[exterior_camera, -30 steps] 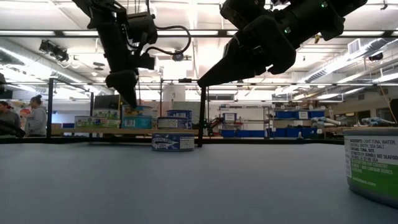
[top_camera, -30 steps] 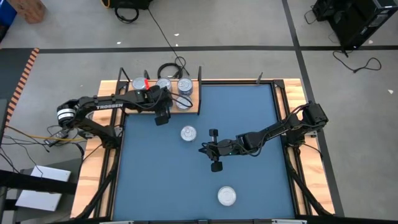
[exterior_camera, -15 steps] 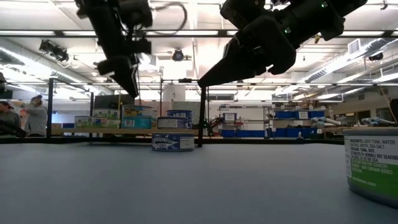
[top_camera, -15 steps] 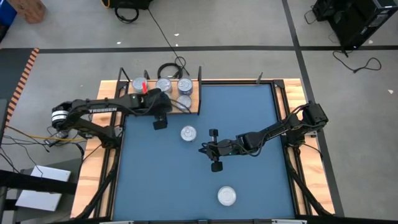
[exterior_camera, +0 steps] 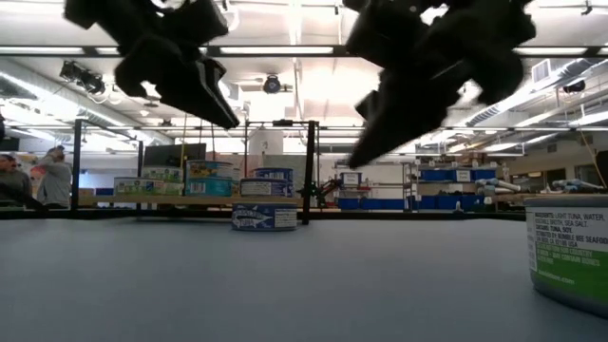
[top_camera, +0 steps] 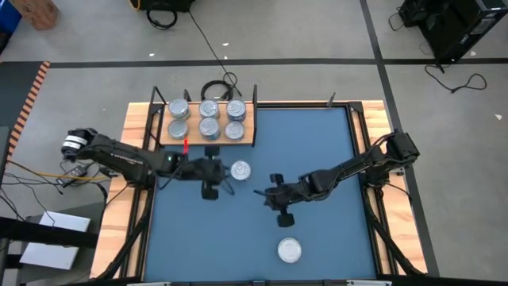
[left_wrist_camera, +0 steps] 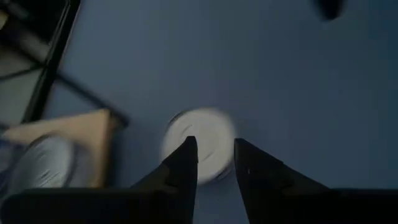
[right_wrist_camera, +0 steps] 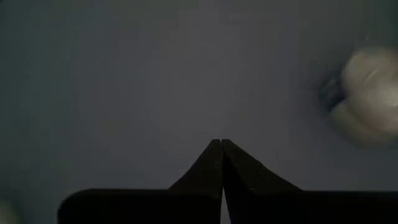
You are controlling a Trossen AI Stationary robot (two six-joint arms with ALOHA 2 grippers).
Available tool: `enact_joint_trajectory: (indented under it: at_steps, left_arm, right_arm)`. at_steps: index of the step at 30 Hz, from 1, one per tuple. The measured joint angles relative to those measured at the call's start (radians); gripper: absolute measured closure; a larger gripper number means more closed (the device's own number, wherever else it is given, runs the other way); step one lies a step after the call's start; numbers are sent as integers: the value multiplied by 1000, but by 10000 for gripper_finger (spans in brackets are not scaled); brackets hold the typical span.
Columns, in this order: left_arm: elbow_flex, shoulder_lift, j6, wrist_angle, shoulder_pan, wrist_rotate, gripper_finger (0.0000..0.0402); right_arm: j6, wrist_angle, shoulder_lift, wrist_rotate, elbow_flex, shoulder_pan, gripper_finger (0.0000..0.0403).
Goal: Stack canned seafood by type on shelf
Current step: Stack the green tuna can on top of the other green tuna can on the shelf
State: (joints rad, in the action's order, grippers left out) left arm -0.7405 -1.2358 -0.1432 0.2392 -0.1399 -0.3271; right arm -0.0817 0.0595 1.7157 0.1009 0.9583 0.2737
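A: Tins: six sit on the shelf (top_camera: 246,135) at about 11 o'clock on the mat (top_camera: 333,159), in two rows of three. From the low view some look stacked, but I cannot tell the types.

B: And what is left?

A: Two tins are on the mat. The near tin (top_camera: 240,170) lies close to the centre, a little toward 10 o'clock. The far tin (top_camera: 289,250) lies at 6 o'clock, well apart from the shelf. So I judge the task is mostly done.

B: Where is the left gripper (top_camera: 216,179)?

A: Just beside the near tin, on its 9 o'clock side. Its fingers (left_wrist_camera: 186,155) stand a little apart and hold nothing; the tin shows beyond their tips.

B: And the right gripper (top_camera: 272,191)?

A: It hangs between the two tins, at about 4 o'clock from the near one. Its jaws are pressed together, empty.
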Motion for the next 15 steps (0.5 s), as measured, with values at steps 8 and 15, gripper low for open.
enact_joint_trajectory:
  at_steps: [8,15]
  left_arm:
    - [81,0,84,-238,-157,0,294]
    - [84,0,95,-258,-212,-1,294]
  right_arm:
    - [-264,280,-1,-254,36,82,337]
    - [-447,291,-1,-391,36,146,316]
